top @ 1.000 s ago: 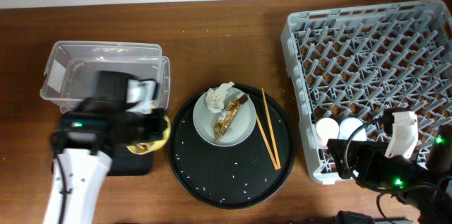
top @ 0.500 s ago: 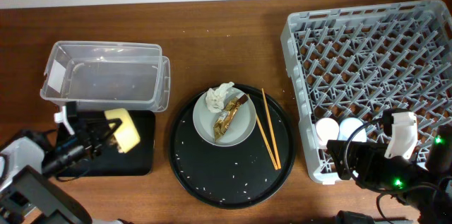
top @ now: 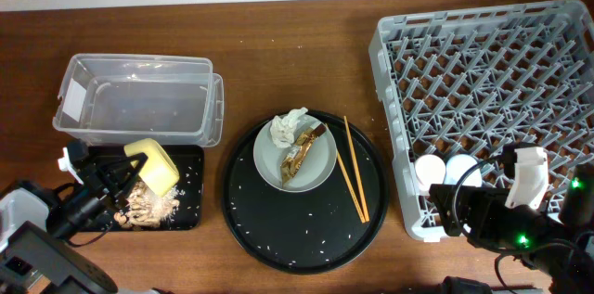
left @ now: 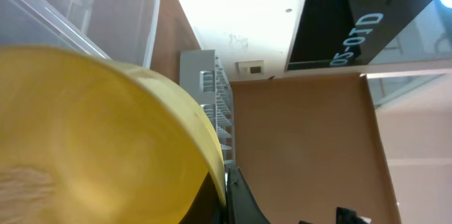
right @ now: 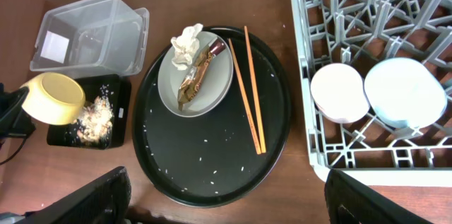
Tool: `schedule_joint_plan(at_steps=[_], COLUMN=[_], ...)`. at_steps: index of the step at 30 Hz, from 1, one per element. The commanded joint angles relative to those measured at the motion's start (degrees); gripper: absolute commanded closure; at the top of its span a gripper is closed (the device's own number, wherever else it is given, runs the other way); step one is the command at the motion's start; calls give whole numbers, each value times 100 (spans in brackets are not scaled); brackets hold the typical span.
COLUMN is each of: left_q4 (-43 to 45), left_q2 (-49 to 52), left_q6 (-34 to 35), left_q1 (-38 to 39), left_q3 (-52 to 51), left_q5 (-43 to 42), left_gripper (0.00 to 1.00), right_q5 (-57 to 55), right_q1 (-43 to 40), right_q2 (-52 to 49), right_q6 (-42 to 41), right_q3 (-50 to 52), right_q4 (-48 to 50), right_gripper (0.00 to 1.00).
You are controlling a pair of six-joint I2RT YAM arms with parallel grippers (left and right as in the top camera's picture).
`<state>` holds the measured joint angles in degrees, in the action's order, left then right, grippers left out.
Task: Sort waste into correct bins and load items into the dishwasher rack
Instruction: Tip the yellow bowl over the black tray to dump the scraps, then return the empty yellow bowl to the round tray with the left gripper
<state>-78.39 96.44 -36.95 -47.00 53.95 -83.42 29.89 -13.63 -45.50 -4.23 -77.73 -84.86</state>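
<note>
My left gripper [top: 122,172] is shut on the rim of the small yellow bowl [top: 156,166], held tipped over the shallow black tray [top: 191,183]. The bowl fills the lower left of the left wrist view [left: 92,132], with my finger [left: 227,194] on its rim. Brownish food scraps [top: 148,204] lie in the tray. The grey-green plate [top: 320,173] holds the white napkin [top: 290,127] and the brown-and-gold wrapper [top: 302,153]. Two chopsticks [top: 355,169] lie beside it. My right gripper [right: 236,210] is open and empty by the grey rack's [top: 492,81] front left corner.
The clear tub [top: 139,108] stands behind the small black tray. Plate and chopsticks rest on a large round black tray [top: 297,234] strewn with rice grains. Two upturned cups [right: 341,93] [right: 405,93] sit in the rack's front left corner.
My left gripper swung the yellow bowl over the small black tray and tipped it. Food scraps now lie in the tray. The right arm has not moved.
</note>
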Motion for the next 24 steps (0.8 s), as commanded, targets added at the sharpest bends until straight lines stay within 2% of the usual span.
schedule_joint_plan(at_steps=[1, 2, 6, 8, 10, 11, 16, 17, 19, 21, 22, 24], left_q4=[-546, -780, -1091, -1231, -1596, -1840, -1827, -1790, -1134, 415, 826, 1276], left_q2=[17, 0, -4, -20, -74, -208, -1204, -1471, -1989, -2476, -2752, -3344], left_q6=[-538, -1117, -1397, -1993, -2267, -2739, -2404, -2050, -619, 2227, 2964, 3711], left_q1=[52, 63, 79, 103, 326, 579, 1574, 1818, 2179, 2516, 2813, 3790], left_q3=[-2, -2, -2, -2, -2, -2, 155, 249, 393, 420, 420, 420], left_q5=[-278, -321, -170, -116, 393, 525, 520, 546, 831, 2437, 3176, 4076], left_gripper=[100, 100, 100, 100, 100, 100, 100, 100, 100, 100, 100, 100], right_q5=[-13, -11, -11, -11, -11, -11, -11, -9, -9, 7, 35, 33], right_q1=[-22, -22, -22, -22, -22, -22, -22, -22, -22, -22, -22, -22], right_q2=[-4, -4, -4, -4, -4, -4, -4, -4, -4, -4, -4, -4], right_q6=[42, 42, 42, 42, 42, 42, 39, 39, 37, -42, -70, -70], right_q3=[-4, -4, -4, -4, -4, -4, -4, -4, -4, -4, -4, -4], right_q4=[15, 15, 15, 15, 15, 15, 17, 17, 22, 42, 46, 48], right_gripper=[13, 13, 12, 12, 12, 12, 12, 12, 11, 12, 11, 11])
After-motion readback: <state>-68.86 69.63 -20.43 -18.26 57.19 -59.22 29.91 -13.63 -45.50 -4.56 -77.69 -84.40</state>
